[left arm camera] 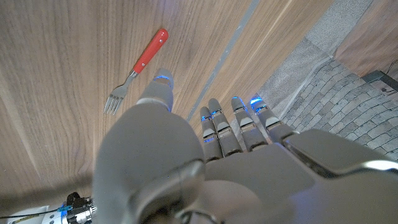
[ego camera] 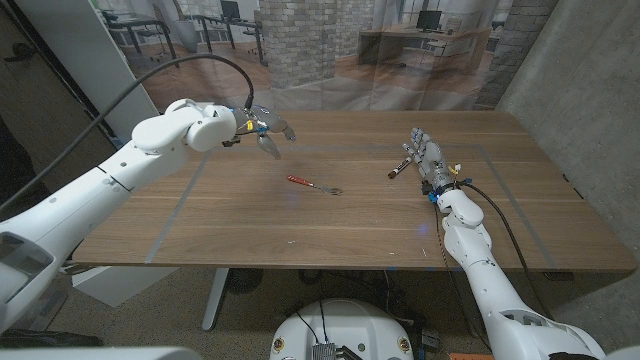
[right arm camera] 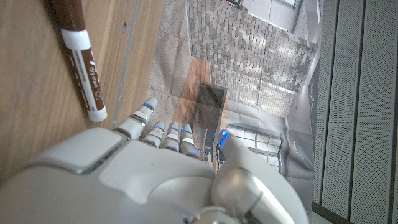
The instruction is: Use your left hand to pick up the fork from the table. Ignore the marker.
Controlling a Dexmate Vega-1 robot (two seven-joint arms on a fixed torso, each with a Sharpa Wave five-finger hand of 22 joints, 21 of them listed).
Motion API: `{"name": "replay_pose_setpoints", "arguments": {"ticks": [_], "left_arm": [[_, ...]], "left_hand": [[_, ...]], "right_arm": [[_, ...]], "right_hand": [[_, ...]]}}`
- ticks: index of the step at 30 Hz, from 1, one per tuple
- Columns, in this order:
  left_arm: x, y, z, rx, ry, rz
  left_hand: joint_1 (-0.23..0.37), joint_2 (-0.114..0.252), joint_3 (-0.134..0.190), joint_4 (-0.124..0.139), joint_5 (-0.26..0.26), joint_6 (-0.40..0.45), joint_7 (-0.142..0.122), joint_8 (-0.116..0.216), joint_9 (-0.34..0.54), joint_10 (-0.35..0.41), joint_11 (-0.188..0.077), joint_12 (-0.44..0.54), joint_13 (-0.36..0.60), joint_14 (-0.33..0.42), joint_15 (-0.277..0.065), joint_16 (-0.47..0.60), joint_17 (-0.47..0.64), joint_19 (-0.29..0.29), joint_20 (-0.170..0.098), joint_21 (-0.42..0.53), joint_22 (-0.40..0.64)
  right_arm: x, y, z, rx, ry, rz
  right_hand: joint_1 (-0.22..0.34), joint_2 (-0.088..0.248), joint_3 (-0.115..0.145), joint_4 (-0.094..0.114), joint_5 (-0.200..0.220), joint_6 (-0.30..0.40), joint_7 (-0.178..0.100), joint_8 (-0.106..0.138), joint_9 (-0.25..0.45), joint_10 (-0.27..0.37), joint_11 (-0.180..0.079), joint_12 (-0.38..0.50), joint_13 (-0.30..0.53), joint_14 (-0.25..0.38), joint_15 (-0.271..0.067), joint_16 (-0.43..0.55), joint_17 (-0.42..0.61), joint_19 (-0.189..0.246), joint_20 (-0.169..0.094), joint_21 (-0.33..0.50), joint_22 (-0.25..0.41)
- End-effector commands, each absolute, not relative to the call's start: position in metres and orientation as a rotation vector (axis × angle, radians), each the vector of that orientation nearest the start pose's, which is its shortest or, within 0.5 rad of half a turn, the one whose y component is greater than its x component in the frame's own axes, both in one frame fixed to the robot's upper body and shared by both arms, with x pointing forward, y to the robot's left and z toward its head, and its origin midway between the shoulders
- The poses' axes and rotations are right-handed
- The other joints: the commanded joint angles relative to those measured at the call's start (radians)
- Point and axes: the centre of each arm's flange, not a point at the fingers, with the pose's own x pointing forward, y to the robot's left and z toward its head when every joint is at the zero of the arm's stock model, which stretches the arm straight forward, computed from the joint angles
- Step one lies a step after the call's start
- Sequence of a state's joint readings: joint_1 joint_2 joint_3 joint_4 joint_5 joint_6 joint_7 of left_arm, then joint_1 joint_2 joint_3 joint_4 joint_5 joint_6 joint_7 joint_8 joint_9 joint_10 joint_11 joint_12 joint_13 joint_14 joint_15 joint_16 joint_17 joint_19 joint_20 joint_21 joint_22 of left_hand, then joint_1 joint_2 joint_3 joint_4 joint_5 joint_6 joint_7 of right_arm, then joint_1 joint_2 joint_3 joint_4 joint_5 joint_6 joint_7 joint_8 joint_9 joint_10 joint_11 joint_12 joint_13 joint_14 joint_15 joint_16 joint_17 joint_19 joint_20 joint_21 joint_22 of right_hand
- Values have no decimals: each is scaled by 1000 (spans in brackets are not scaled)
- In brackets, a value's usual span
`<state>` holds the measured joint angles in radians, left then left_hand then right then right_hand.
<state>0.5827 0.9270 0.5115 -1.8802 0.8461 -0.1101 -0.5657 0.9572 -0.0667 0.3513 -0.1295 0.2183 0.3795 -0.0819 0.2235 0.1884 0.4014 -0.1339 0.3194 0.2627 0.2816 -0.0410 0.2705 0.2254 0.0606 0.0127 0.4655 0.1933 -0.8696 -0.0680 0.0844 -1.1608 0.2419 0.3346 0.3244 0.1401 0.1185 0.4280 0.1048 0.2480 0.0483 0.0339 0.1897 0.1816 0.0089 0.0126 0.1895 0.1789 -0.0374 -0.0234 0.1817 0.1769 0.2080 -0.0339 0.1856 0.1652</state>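
Overhead, the left hand [ego camera: 262,131] hovers empty, fingers spread, well apart from the red-handled fork [ego camera: 314,185]

Table [ego camera: 250,215]: matt brown wood with visible grain. Fork [left arm camera: 135,72]: dull grey metal tines and neck, glossy red plastic handle; marker [right arm camera: 79,58]: smooth brown barrel with a white printed band. Left hand [left arm camera: 211,168] and right hand [right arm camera: 155,180]: smooth, satin light-grey plastic shells.
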Motion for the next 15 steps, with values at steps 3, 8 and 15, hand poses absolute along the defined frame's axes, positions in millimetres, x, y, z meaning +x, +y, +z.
{"name": "replay_pose_setpoints", "arguments": {"ticks": [3,8,15], "left_arm": [[575,227,112,2073,-540,-161],[581,224,109,2067,-538,-181],[587,221,103,2053,-552,-206]], "left_hand": [[0,14,-10,-2,2,3,4,2,5,4,-1,6,7,5,-93,3,4,5,-2,-5,3],[-1,12,-16,-3,2,0,3,0,5,1,-2,6,9,3,-91,2,6,3,-4,-6,4],[1,15,-21,-3,2,7,2,1,5,6,1,9,11,3,-93,3,8,3,-4,-7,4]], "right_arm": [[665,-277,-50,103,-660,198],[667,-278,-49,103,-658,194],[670,-278,-50,104,-653,193]], "right_hand": [[-2,-2,1,-4,4,11,2,6,2,11,2,2,6,2,1,5,3,8,-14,7,5],[-2,-2,1,-4,4,11,3,5,2,11,3,2,6,2,3,4,3,8,-14,7,5],[-2,-2,1,-4,5,10,3,5,2,11,2,2,6,2,2,4,3,8,-15,7,5]]}}
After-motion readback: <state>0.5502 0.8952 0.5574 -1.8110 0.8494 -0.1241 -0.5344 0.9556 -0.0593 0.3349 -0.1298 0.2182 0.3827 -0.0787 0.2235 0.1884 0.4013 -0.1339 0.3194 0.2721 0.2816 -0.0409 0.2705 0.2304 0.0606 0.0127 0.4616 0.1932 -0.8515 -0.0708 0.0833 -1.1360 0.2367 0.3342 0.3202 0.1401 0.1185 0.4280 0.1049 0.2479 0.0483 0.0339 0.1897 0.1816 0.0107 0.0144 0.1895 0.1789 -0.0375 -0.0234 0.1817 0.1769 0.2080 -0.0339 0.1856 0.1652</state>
